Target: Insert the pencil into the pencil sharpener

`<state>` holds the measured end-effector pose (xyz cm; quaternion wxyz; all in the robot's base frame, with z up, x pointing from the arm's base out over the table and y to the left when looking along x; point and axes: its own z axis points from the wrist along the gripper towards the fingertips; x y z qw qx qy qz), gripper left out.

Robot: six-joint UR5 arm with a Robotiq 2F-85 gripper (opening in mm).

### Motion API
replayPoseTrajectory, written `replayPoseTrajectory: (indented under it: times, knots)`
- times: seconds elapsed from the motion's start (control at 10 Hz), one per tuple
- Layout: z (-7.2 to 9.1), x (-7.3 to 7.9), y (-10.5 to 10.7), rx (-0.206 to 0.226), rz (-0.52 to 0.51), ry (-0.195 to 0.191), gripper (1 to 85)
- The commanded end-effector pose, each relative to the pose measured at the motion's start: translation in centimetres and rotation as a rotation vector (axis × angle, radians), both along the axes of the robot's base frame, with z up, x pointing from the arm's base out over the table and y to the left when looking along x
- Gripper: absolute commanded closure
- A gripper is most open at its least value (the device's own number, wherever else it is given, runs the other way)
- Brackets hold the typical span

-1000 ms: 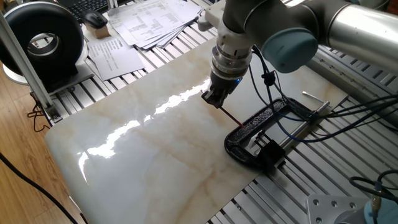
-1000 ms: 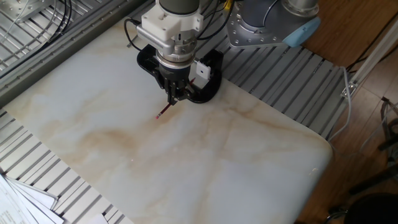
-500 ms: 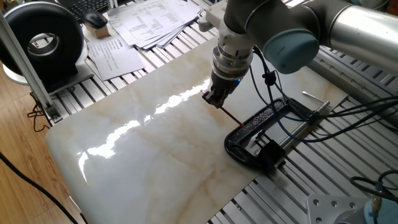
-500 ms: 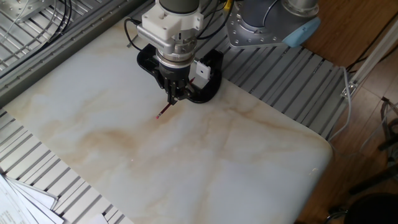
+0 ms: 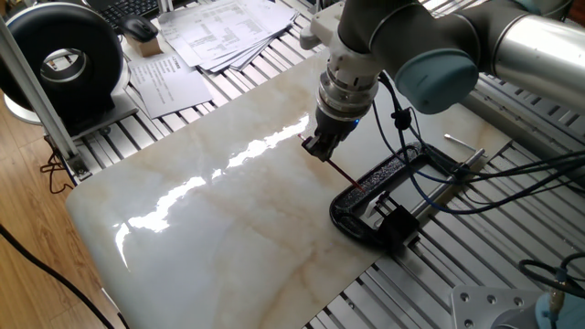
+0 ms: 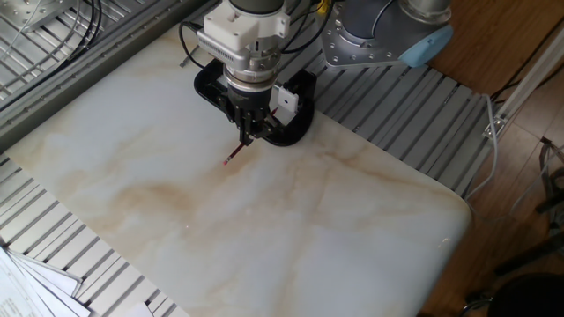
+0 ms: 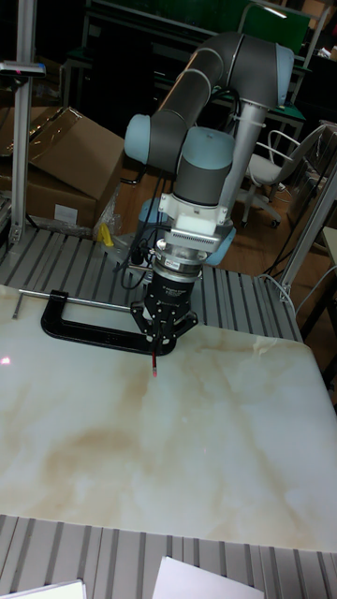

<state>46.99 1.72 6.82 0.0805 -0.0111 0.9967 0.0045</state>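
Note:
My gripper (image 5: 318,146) (image 6: 247,133) (image 7: 157,346) hangs over the marble slab beside the black C-clamp and is shut on the thin red pencil (image 5: 341,171). The pencil (image 6: 233,156) (image 7: 153,363) sticks out on both sides of the fingers at a slant, well above the slab. The pencil sharpener (image 5: 395,223), a small white block, sits in the clamp's mouth at the slab's edge, beyond the gripper. In the other fixed view the sharpener (image 6: 291,102) shows just behind the gripper. It is hidden in the tall fixed view.
The black C-clamp (image 5: 384,175) (image 6: 205,86) (image 7: 84,335) lies at the slab's edge with its silver bar (image 5: 450,180) over the slatted table. Papers (image 5: 219,32) and a black round device (image 5: 64,59) lie off the slab. Cables (image 5: 512,174) trail near the clamp.
The gripper has shifted slightly toward the clamp with the pencil still in it. Nothing else has moved.

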Motion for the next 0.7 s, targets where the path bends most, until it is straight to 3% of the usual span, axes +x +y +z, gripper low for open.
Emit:
replayPoseTrajectory:
  times: [0.0,0.6]
  knots:
    - [0.47,-0.32,0.15,0.015,-0.018,-0.002,84.3]
    - [0.14,-0.50,-0.01,0.007,-0.009,-0.021,84.3]
